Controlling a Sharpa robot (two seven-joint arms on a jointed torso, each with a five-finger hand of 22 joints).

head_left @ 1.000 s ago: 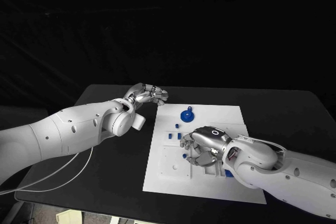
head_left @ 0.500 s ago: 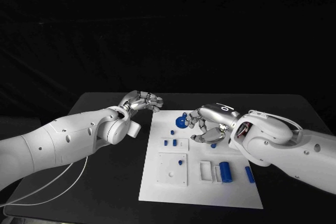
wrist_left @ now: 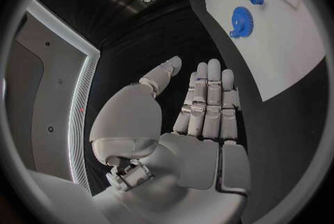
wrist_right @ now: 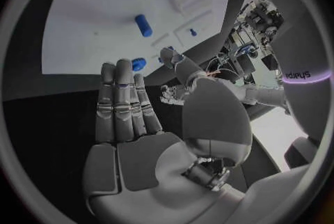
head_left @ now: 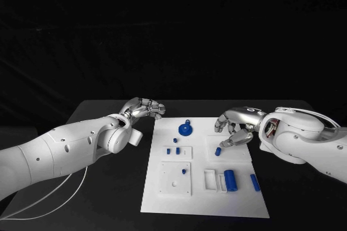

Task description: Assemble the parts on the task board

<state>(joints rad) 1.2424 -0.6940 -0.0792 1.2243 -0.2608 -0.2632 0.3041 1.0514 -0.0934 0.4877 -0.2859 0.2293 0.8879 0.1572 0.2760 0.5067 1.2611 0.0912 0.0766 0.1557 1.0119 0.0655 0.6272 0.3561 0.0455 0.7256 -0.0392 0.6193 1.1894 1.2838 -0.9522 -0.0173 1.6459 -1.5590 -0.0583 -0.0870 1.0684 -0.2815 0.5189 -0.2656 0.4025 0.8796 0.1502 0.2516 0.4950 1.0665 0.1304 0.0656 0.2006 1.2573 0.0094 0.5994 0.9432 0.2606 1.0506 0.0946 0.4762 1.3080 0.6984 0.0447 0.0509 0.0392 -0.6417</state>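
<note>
Your left hand [head_left: 145, 109] and right hand [head_left: 237, 127] hold nothing, fingers loosely apart. On the task board [head_left: 206, 203], the blue gear [head_left: 186, 128] at 12 o'clock and the cylinder [head_left: 230, 180] at 4 look seated; the loose peg [head_left: 217, 151] remains.

A: Both arms are glossy white plastic shells, pretty chunky, with little dark screw holes dotted along the left arm [head_left: 58, 151] and a few on the right arm [head_left: 311, 146] too.

B: Yeah, and the left hand [head_left: 145, 108] and right hand [head_left: 237, 127] are silver metal, segmented fingers with pale grey pads on the inside, easy to see in the wrist views.

A: The left wrist has a big round white disc at the joint. A thin white cable [head_left: 50, 193] loops down under that arm.

B: The right wrist shows some reddish wiring in a gap, plus a thin cable arcing over the forearm. Small white ring marking on the back of the right hand.
</note>
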